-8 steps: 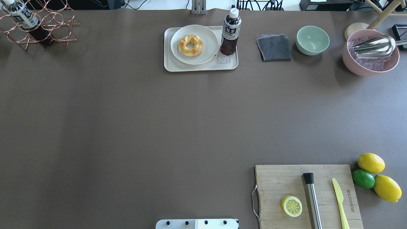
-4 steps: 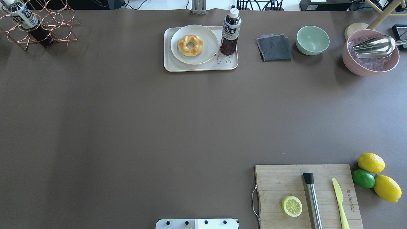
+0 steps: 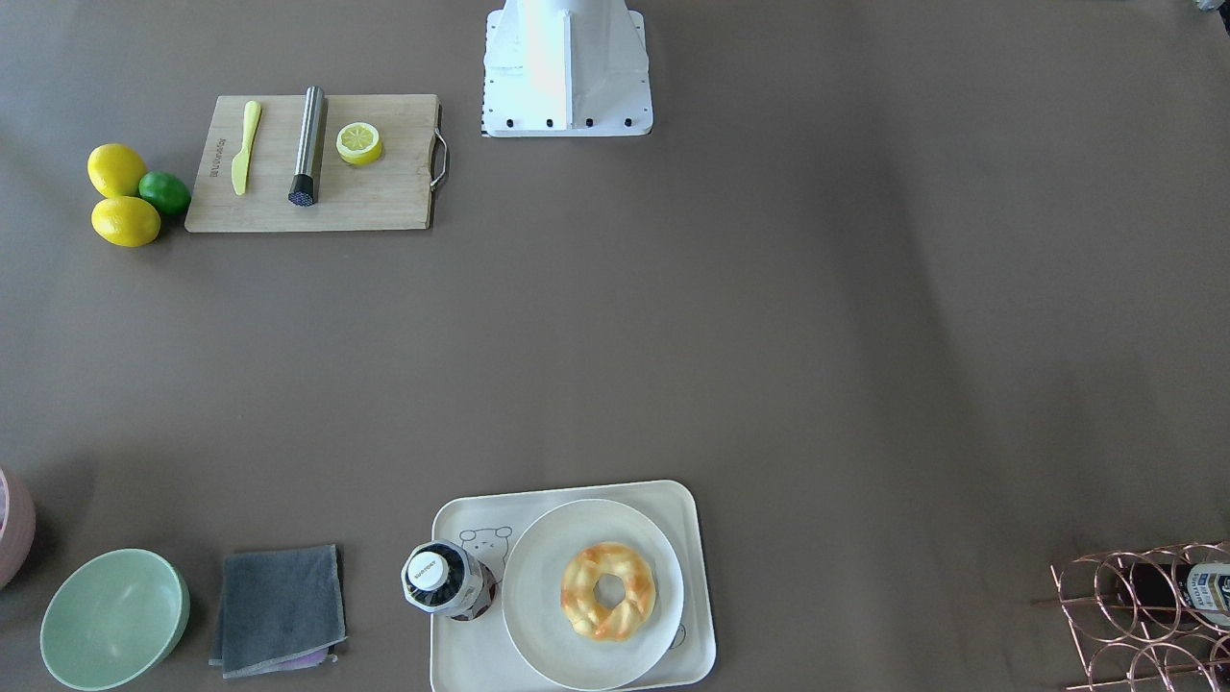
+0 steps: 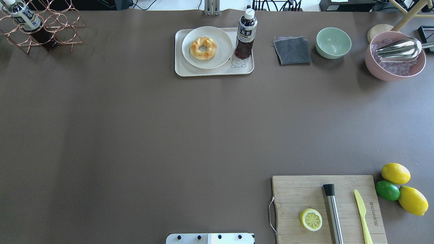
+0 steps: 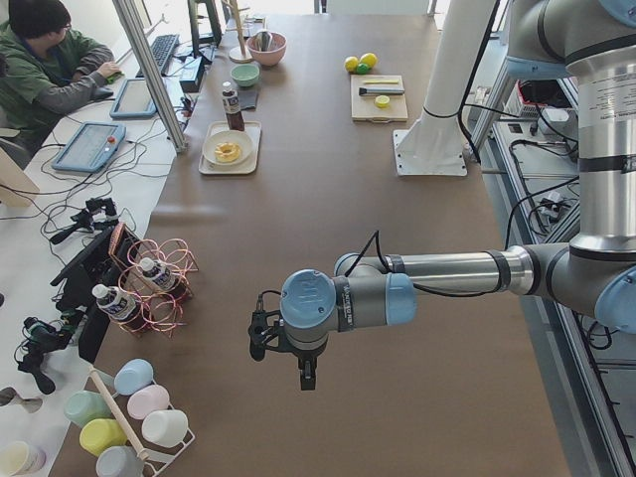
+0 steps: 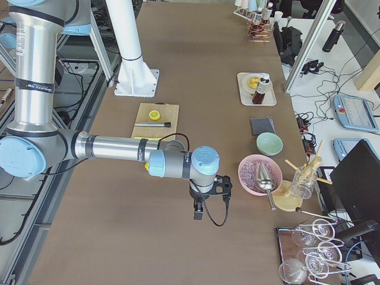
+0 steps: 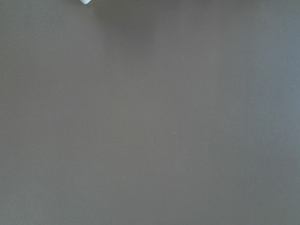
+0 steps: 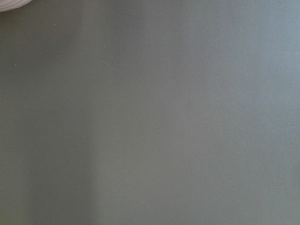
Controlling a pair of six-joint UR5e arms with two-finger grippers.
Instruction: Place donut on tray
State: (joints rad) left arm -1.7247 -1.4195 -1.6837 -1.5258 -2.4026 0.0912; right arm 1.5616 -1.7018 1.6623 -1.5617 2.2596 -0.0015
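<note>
The golden braided donut [image 4: 203,48] lies on a round white plate [image 4: 222,40], and the plate sits on the cream tray [image 4: 213,72] with the bear drawing at the table's far edge. The donut [image 3: 609,589] and tray [image 3: 461,663] also show in the front-facing view. Neither gripper shows in the overhead or front-facing view. My left gripper [image 5: 305,376] shows only in the exterior left view, far from the tray [image 5: 211,167]. My right gripper [image 6: 199,212] shows only in the exterior right view, near the pink bowl. I cannot tell whether either is open or shut.
A dark tea bottle [image 4: 246,34] stands on the tray's right part. A grey cloth [image 4: 292,51], green bowl [image 4: 333,42] and pink bowl with a scoop [image 4: 395,56] lie to its right. A cutting board [image 4: 327,208] with lemon half, knife and muddler sits near right. A copper bottle rack [image 4: 44,27] stands far left.
</note>
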